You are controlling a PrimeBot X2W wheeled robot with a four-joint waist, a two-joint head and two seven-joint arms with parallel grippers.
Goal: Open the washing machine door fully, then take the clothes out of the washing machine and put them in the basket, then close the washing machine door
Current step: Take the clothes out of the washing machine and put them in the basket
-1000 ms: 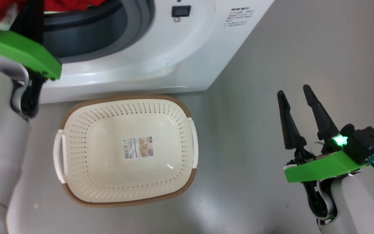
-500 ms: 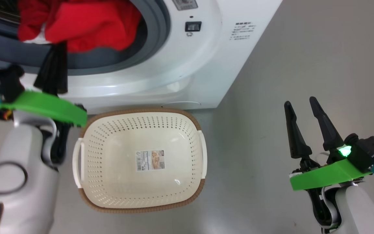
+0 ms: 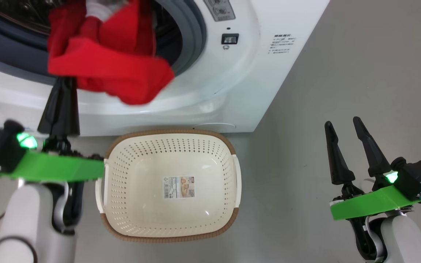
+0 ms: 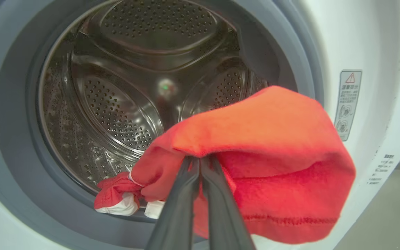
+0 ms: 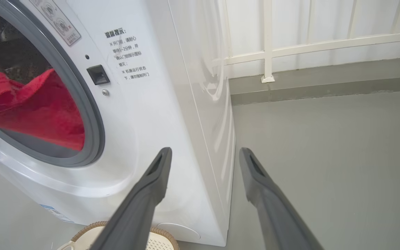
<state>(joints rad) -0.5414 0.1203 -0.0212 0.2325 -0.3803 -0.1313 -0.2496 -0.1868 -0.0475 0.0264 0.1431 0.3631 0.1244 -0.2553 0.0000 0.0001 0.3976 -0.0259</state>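
Note:
The white washing machine [image 3: 239, 84] stands with its opening uncovered; its door is out of view. My left gripper [image 3: 63, 81] is shut on the red clothes [image 3: 112, 65], which hang out over the grey rubber ring [image 3: 196, 40] and the machine's front. In the left wrist view my closed fingers [image 4: 200, 163] pinch the clothes [image 4: 273, 152] in front of the steel drum [image 4: 123, 86], and a red-and-white end [image 4: 115, 199] trails on the ring. The cream basket [image 3: 170, 184] sits on the floor below, holding nothing. My right gripper [image 3: 344, 126] is open over bare floor, right of the basket.
Grey floor [image 3: 360, 65] stretches right of the machine. The right wrist view has the machine's side panel [image 5: 200, 104], a white railing [image 5: 290, 52] against the wall behind, and the basket's rim [image 5: 123, 229] at the bottom edge.
My left gripper has drawn back from the drum, pulling the red clothes out over the ring. The head camera has tilted, so the whole scene has shifted. The right gripper stays open.

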